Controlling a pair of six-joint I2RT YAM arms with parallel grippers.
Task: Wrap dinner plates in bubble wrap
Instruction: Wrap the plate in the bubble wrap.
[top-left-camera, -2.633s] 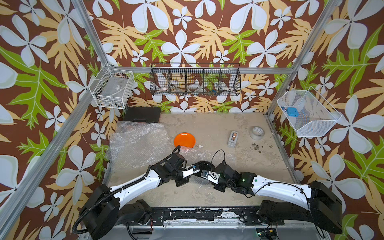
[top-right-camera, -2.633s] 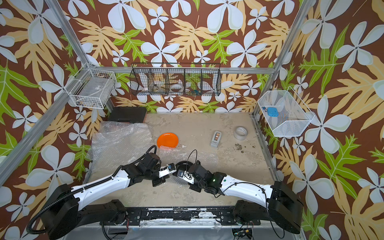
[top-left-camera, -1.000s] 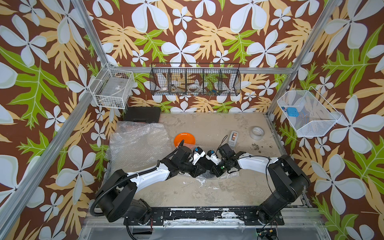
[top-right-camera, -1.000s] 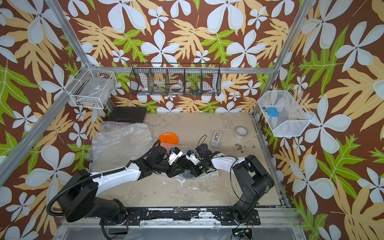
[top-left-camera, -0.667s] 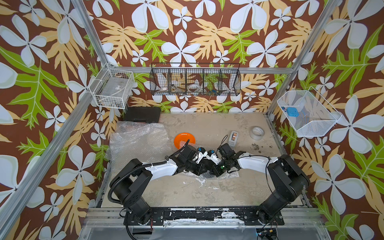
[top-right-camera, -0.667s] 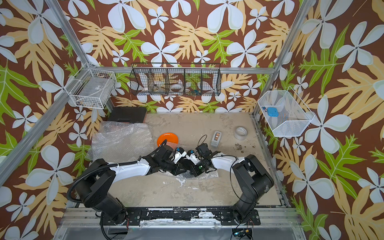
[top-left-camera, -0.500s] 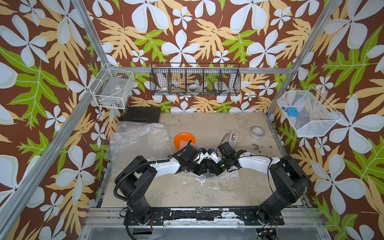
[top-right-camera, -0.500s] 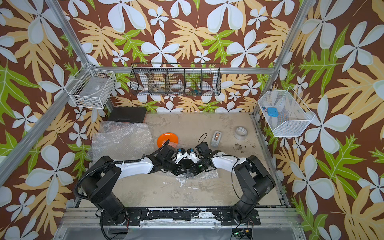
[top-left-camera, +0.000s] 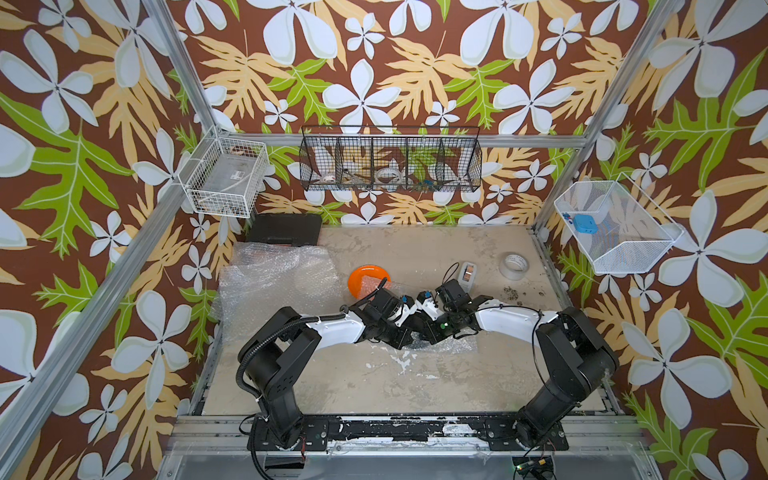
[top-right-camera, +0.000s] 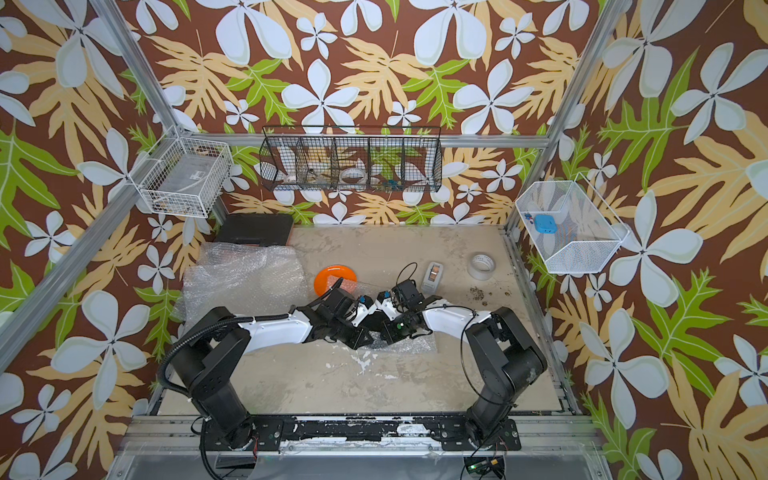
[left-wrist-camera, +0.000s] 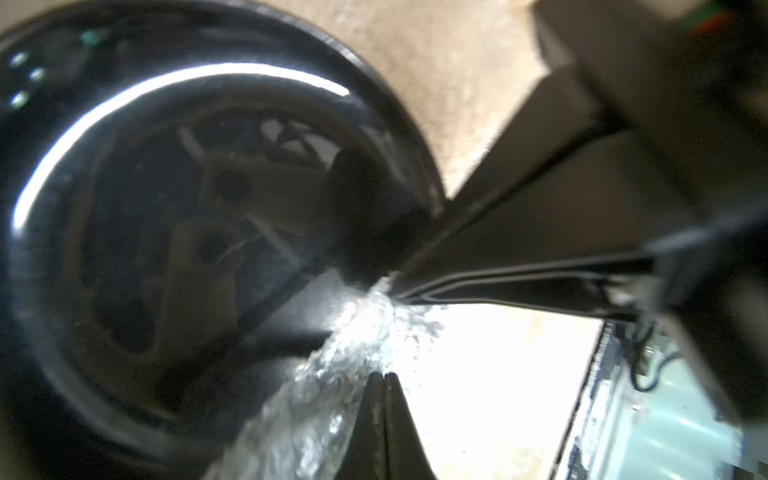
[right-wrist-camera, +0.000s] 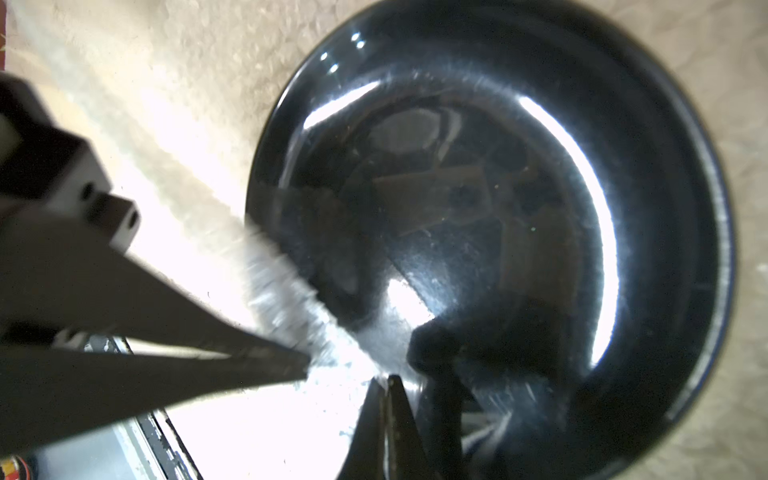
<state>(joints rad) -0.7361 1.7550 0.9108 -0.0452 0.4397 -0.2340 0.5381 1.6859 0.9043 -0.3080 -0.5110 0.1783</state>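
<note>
A glossy black dinner plate (left-wrist-camera: 166, 208) (right-wrist-camera: 519, 199) lies on a sheet of bubble wrap (top-left-camera: 457, 345) (top-right-camera: 417, 345) in the middle of the table. A folded edge of that wrap (left-wrist-camera: 324, 374) (right-wrist-camera: 286, 299) is drawn over the plate's rim. My left gripper (left-wrist-camera: 382, 376) (top-left-camera: 405, 338) and right gripper (right-wrist-camera: 388, 379) (top-left-camera: 430, 334) meet tip to tip over the plate, each shut on that wrap edge. In both top views the arms hide most of the black plate. An orange plate (top-left-camera: 368, 279) (top-right-camera: 334, 278) lies partly under the wrap just behind the left gripper.
More bubble wrap (top-left-camera: 278, 282) is heaped at the left. Behind it lies a black case (top-left-camera: 286, 230). A tape roll (top-left-camera: 514, 266) and a small grey dispenser (top-left-camera: 467, 274) sit at the back right. Wire baskets (top-left-camera: 390, 166) hang on the walls.
Both grippers have moved from near the front edge back toward the orange plate, carrying the wrap edge. The right jaws have closed and the left arm's elbow has folded in.
</note>
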